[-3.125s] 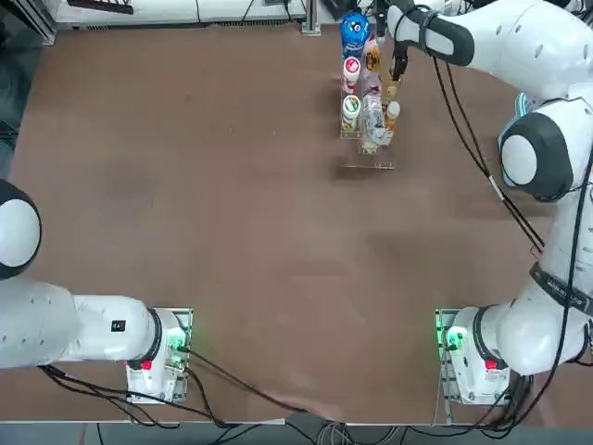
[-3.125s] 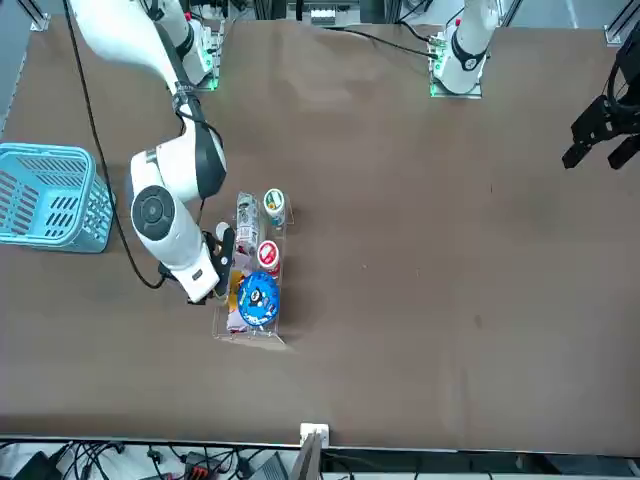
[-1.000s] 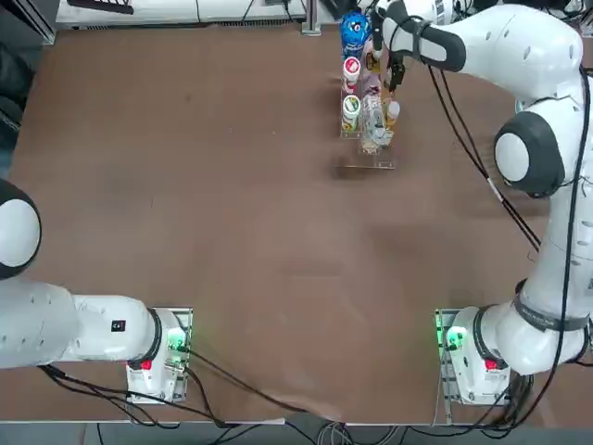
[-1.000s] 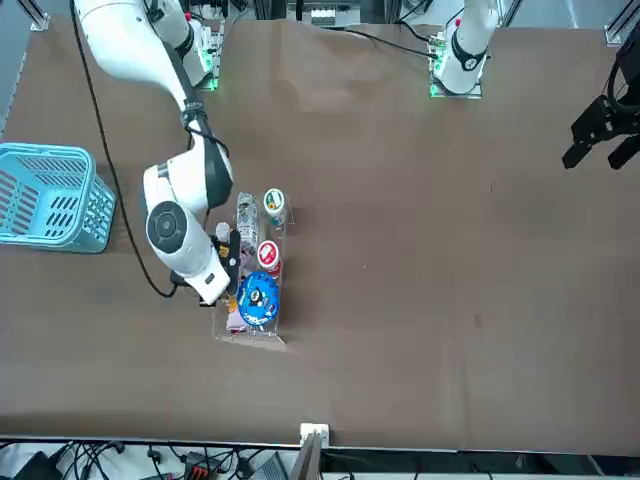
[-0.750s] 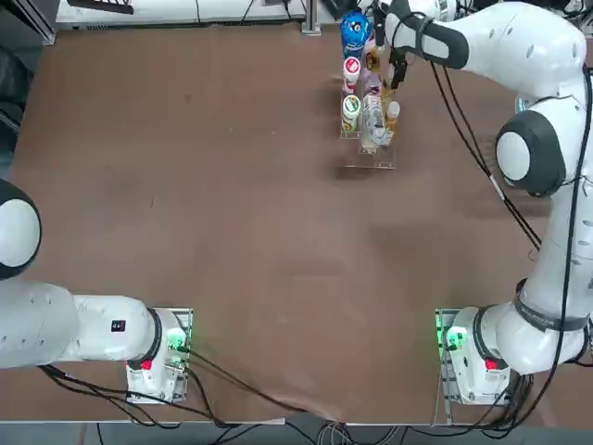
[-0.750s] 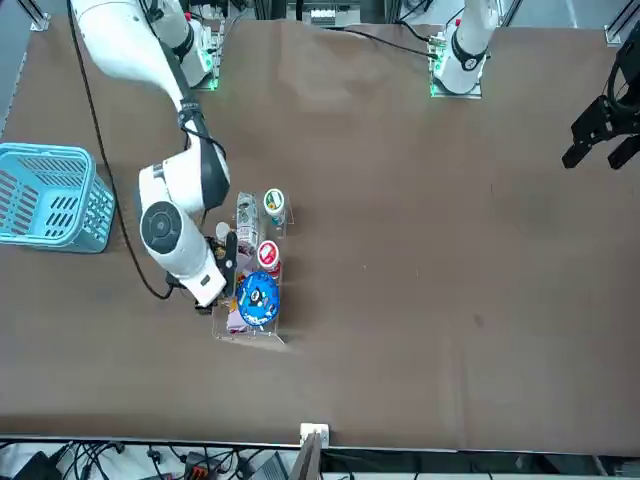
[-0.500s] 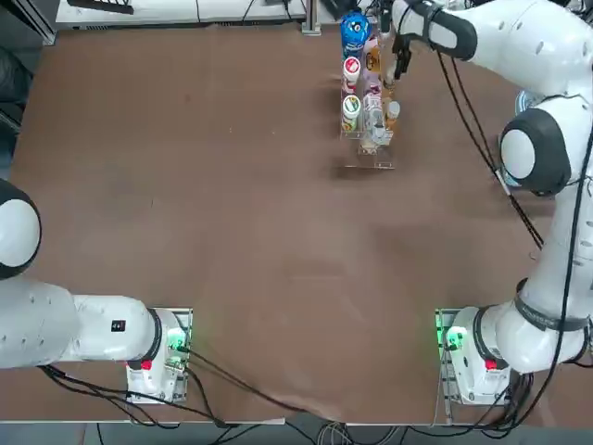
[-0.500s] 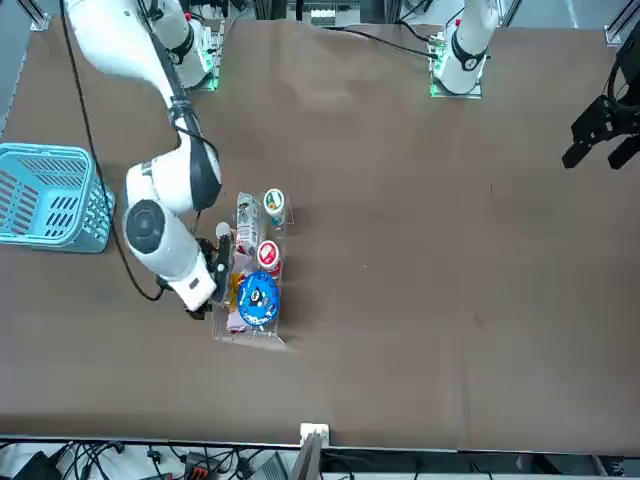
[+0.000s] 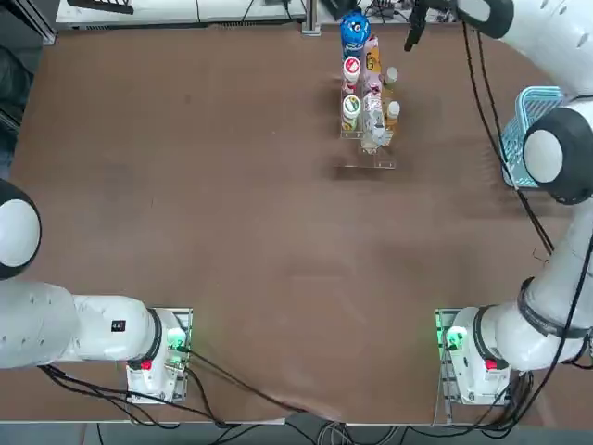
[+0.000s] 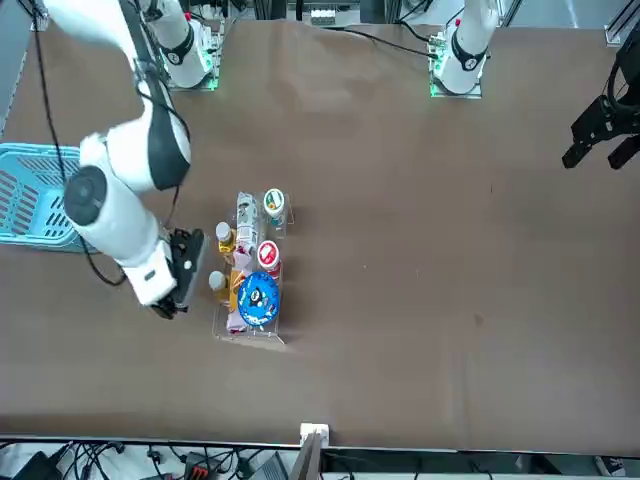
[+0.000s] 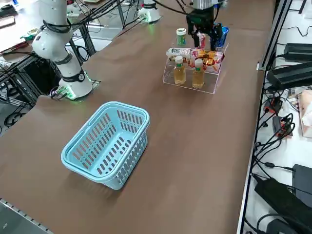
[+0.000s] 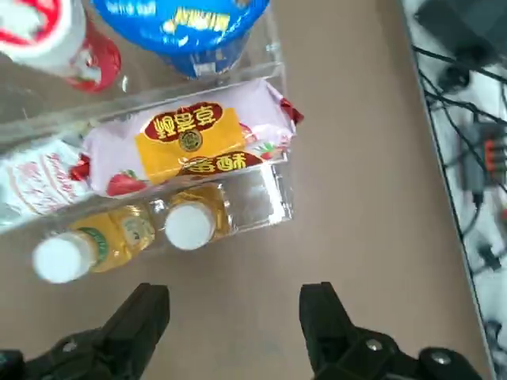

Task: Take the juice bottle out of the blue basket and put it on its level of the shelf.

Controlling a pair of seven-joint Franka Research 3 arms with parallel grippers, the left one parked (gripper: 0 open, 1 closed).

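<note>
Two white-capped bottles are standing on lowest level of shelf [image 11: 211, 87], upper centre of right side view. Juice bottle [image 11: 198, 77] is occupying right-hand spot; similar bottle [image 11: 179, 74] is standing just beside it, apart. Right gripper [image 12: 234, 321] is hanging left of shelf in front view, fingers being held wide apart, nothing gripped between them. Blue basket [image 11: 107, 141] is resting on table [image 11: 195, 161], lower left of right side view, no bottle inside.
</note>
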